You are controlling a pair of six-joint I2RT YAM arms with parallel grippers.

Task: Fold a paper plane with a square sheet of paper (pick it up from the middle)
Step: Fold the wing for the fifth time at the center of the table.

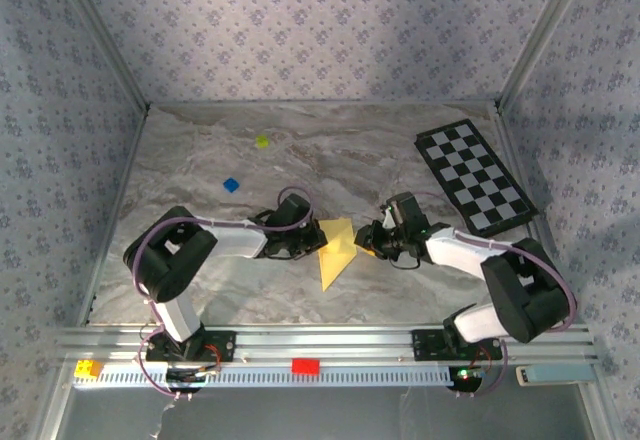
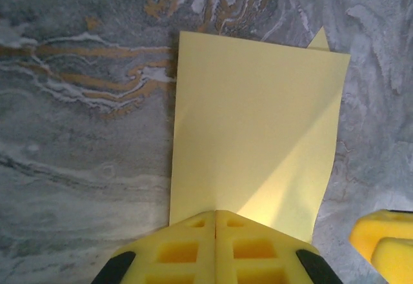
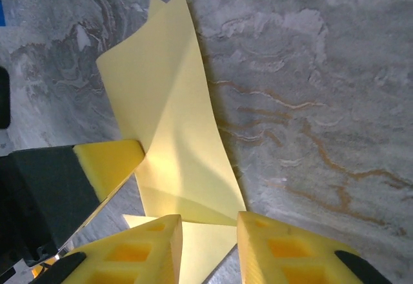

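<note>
The table (image 1: 200,270) is grey stone with swirly lines, and the walls around it have little flowers on them. A yellow paper (image 1: 337,250) lies on the table near the front, right in the middle between the two arms. It is partly folded, and its pointy end faces the front edge.

The left pincer (image 2: 216,214) is squeezed tight shut on one edge of the yellow paper. The rest of the sheet bows up off the table away from it.

The right pincer (image 3: 210,223) is at the other side of the paper. Its two yellow fingers (image 3: 271,245) are apart, and a corner of the paper sits in the gap between them. It is not pinching anything.

A checkered board (image 1: 475,177) lies far off at the back right. A tiny yellow-green block (image 1: 262,141) and a blue block (image 1: 231,185) sit further back on the left.
</note>
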